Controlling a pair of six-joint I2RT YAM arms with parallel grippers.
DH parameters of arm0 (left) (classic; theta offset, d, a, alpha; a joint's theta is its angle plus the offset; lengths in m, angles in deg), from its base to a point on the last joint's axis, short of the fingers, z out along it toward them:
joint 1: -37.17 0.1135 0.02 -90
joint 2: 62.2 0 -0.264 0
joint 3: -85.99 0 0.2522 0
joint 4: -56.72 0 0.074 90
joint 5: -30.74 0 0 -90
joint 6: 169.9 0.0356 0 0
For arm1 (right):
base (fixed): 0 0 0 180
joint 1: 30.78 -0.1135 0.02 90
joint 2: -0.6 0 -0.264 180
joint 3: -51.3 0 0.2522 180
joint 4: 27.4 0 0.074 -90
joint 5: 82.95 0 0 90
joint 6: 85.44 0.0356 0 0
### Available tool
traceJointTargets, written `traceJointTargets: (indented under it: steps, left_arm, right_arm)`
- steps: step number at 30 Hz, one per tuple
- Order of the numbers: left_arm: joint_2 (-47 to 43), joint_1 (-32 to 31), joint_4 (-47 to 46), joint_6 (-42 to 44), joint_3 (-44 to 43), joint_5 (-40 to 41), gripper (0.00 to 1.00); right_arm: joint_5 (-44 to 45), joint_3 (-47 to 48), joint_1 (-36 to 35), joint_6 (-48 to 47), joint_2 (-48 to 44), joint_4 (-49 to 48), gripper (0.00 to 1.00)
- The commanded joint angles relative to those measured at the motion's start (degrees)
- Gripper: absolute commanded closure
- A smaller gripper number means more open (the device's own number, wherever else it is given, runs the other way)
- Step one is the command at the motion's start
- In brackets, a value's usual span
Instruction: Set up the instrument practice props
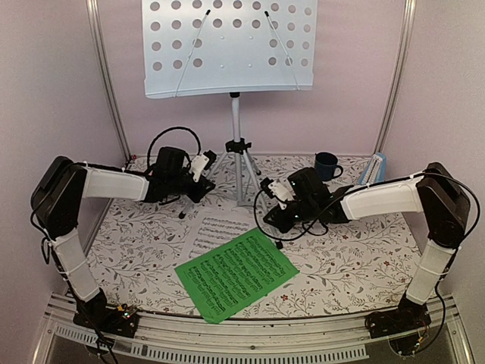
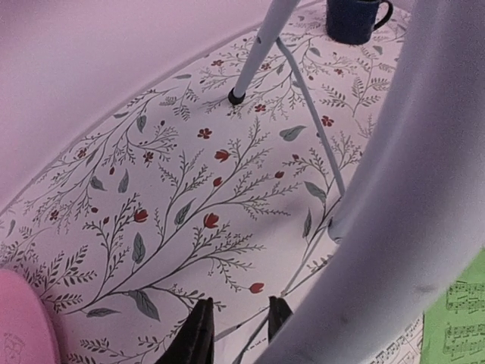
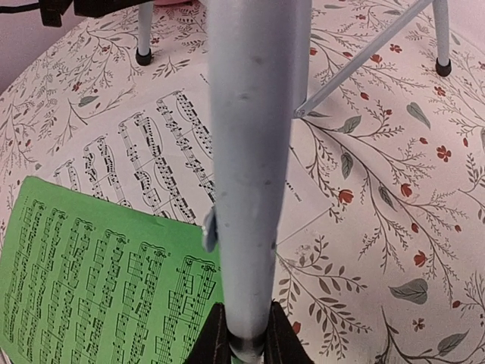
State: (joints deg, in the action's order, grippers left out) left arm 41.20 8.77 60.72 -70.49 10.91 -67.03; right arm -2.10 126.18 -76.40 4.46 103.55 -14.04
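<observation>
My right claw (image 3: 246,337) was clamped on a silver tripod leg (image 3: 254,152) of the music stand (image 1: 229,45), which stood upright at the back of the table (image 1: 364,258). My left claw (image 2: 239,303) had its 2 fingers slightly apart, a thin brace (image 2: 244,327) showing in the gap; I could not tell whether it gripped. The green page (image 1: 236,274) lay over the white page (image 1: 216,231) before the tripod. The metronome (image 1: 377,167) stood back right, near the mug (image 1: 327,164).

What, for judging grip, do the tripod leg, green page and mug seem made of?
Tripod leg: probably metal tubing, matt silver-grey, faintly scuffed. Green page: thin paper, matt, printed with notation, lying flat. Mug: possibly glazed ceramic, dark blue; the finish is unclear.
</observation>
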Motion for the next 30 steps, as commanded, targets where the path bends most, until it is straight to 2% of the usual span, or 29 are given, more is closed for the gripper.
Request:
traceJointTargets:
  steps: [1, 11, 17, 30]
  left_arm:
    - [3.74, -0.50, -3.35, -0.07, -3.93, -4.50, 0.77]
    - [11.03, -3.79, -1.57, 2.76, -11.99, -5.93, 0.78]
    - [13.93, -4.29, -0.26, 3.55, -16.00, -7.13, 0.77]
    - [15.10, -2.45, 0.96, 3.88, -17.88, -5.65, 0.72]
  right_arm:
    - [-0.35, -3.51, -1.09, 2.20, -4.57, 2.47, 1.00]
    - [3.36, -7.52, -1.18, 3.48, -8.96, 5.40, 1.00]
    - [2.28, -8.54, -2.34, 3.96, -10.68, 5.45, 1.00]
    - [0.22, -3.39, -5.34, 4.08, -4.85, 3.53, 1.00]
